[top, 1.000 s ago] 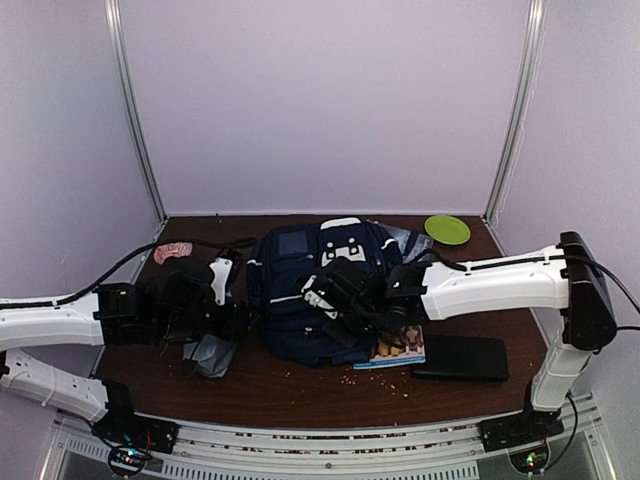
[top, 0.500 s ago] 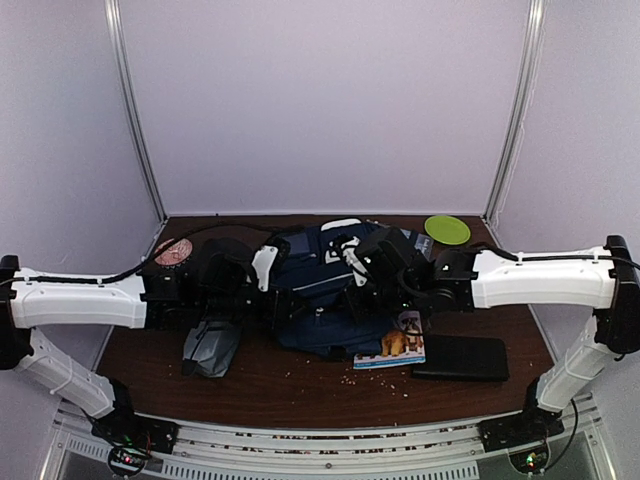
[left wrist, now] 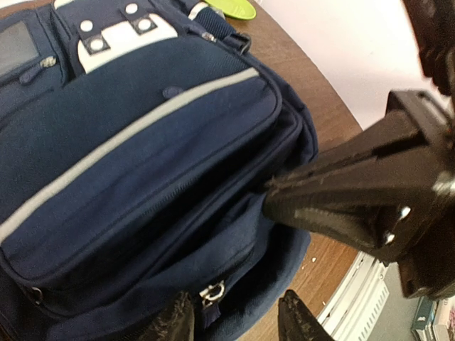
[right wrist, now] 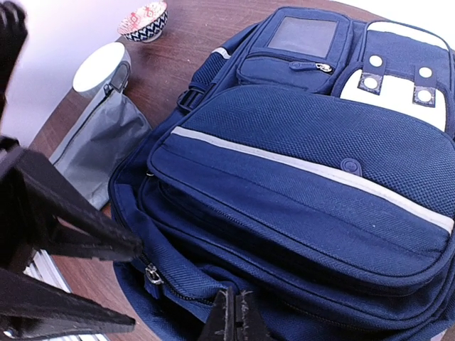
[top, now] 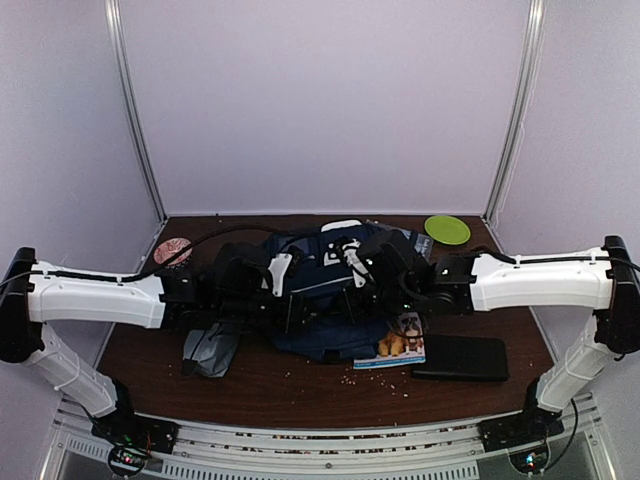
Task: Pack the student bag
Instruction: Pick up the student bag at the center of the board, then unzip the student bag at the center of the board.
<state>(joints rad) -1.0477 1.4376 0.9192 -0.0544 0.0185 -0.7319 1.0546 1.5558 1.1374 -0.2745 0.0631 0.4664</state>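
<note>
Now: both grippers at the front of the student bag (right wrist: 306, 156)

Nearest its own wrist camera, the left gripper (left wrist: 234, 325) stands with its jaws spread apart. Only the two fingertips (left wrist: 176, 323) show, cut off by the lower frame edge. A metal zip pull (left wrist: 211, 293) lies in the gap between them, and no contact with either tip can be made out. Just ahead of this gripper rises the bag's navy front pocket with its pale stripe. Further ahead sits the white buckle patch (left wrist: 117, 32). At the far edge of the table (left wrist: 313, 92) is a green plate (left wrist: 234, 8), mostly cropped. To the right of the left gripper, the right gripper (left wrist: 284, 200) enters as a dark, blurred wedge, its tip at the pocket seam.

In its own wrist view the right gripper has its fingers pressed together. Whether fabric is pinched between them is hidden at the frame edge. Ahead lies the same striped pocket, then the square label (right wrist: 301, 35). To this gripper's left, beside the bag, lies a grey pouch (right wrist: 99, 142) with a white round object (right wrist: 99, 65) of unclear kind at its end. Farthest is a patterned bowl (right wrist: 146, 20).

From above, both wrists cover the middle of the bag. A picture book (top: 402, 345) and a flat black case (top: 460, 357) lie on the near side of the right gripper.
</note>
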